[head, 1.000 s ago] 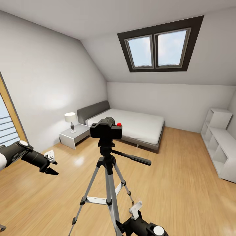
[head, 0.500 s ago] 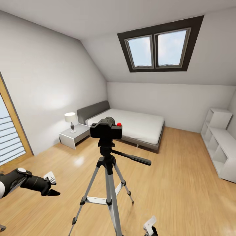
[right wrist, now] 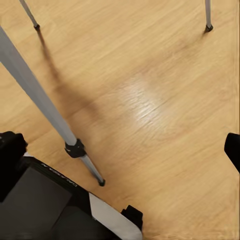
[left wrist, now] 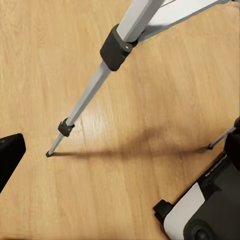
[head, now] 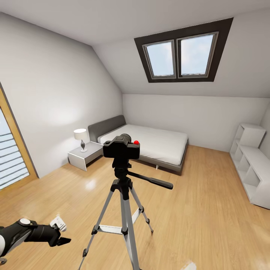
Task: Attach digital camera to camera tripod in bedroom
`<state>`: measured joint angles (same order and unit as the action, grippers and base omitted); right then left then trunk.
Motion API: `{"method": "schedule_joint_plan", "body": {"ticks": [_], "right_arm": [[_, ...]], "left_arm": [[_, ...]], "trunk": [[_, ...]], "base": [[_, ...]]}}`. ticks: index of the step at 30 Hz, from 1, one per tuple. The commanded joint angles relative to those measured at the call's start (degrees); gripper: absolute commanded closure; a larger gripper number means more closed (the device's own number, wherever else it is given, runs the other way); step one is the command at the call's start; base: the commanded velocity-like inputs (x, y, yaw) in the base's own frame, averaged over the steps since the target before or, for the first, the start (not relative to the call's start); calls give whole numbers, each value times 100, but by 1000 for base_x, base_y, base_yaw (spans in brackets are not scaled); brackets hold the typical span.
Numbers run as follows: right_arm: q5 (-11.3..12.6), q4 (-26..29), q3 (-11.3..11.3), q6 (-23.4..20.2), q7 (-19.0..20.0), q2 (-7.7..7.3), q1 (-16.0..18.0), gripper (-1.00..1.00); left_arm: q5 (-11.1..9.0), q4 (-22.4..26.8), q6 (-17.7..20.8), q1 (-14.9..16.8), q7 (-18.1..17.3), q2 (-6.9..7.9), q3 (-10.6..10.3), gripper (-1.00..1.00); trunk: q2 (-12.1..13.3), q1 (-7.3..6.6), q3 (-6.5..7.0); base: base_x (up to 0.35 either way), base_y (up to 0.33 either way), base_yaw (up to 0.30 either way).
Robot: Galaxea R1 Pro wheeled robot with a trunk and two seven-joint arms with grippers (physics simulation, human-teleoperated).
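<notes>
The digital camera [head: 121, 148], black with a red button, sits on the head of the camera tripod [head: 125, 210] in the middle of the bedroom floor. The tripod's black pan handle [head: 152, 180] points right. My left gripper [head: 61, 233] hangs low at the left of the tripod, open and holding nothing, well below the camera. In the left wrist view a silver tripod leg [left wrist: 90, 95] crosses the wood floor. My right gripper [right wrist: 120, 150] is open over the floor beside another tripod leg [right wrist: 35, 85], with one black fingertip [right wrist: 233, 150] at the picture's edge.
A grey bed [head: 150, 144] stands at the back wall, with a white nightstand [head: 84, 155] and lamp [head: 80, 137] to its left. White shelves [head: 251, 165] line the right wall. A wood-framed window with blinds [head: 9, 161] is at the left. My base [left wrist: 200, 210] is near the tripod's feet.
My left arm has dropped from mid-height to near the floor. The right gripper has sunk below the head view's lower edge. Camera and tripod have not moved.
</notes>
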<state>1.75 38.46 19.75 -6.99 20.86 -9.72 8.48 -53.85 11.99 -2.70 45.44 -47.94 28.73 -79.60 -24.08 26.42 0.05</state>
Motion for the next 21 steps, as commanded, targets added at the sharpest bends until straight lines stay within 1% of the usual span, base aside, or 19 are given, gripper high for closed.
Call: {"method": "schedule_joint_plan", "body": {"ticks": [1, 2, 3, 4, 5, 7, 9, 14, 19, 21], "right_arm": [[21, -22, 17, -36, 2, -35, 2, -100], [20, -50, 16, -36, 1, -58, 2, -100], [20, -50, 16, -36, 1, -58, 2, -100], [20, -78, 15, -37, 0, -81, 3, -100], [20, -140, 13, -38, 1, -127, 3, -100], [19, -207, 13, -38, -1, -164, 4, -100], [19, -289, 12, -42, -1, -190, 4, -100], [23, -709, 6, -44, -9, -261, 6, -100], [26, -1280, 3, -39, -34, -294, 12, -100], [28, -1516, 0, -36, -86, -303, 14, -100]], "left_arm": [[-52, 5, -88, -75, 117, -9, 33, -100], [-74, 5, -153, -153, 237, -21, 108, -100], [-74, 5, -153, -153, 237, -21, 108, -100], [-105, 5, -221, -233, 362, -36, 191, -100], [-173, 5, -341, -389, 613, -92, 350, -100], [-231, 5, -421, -554, 845, -178, 471, -100], [-271, 5, -473, -715, 1064, -274, 550, -100], [-324, 4, -532, -1082, 1531, -514, 651, -100], [-362, -5, -552, -1443, 1983, -698, 685, -100], [-408, -8, -556, -1563, 2159, -800, 692, -100]], "trunk": [[-5, 2, -1], [-5, 2, -1], [-5, 2, -1], [-5, 2, -1], [-5, 2, -1], [-5, 2, -1], [-5, 2, -1], [-5, 2, -1], [-5, 2, -1], [-5, 2, -1]], "base": [[0, 0, 0], [0, 0, 0], [0, 0, 0], [0, 0, 0], [0, 0, 0], [0, 0, 0], [0, 0, 0], [0, 0, 0], [0, 0, 0], [0, 0, 0]]}}
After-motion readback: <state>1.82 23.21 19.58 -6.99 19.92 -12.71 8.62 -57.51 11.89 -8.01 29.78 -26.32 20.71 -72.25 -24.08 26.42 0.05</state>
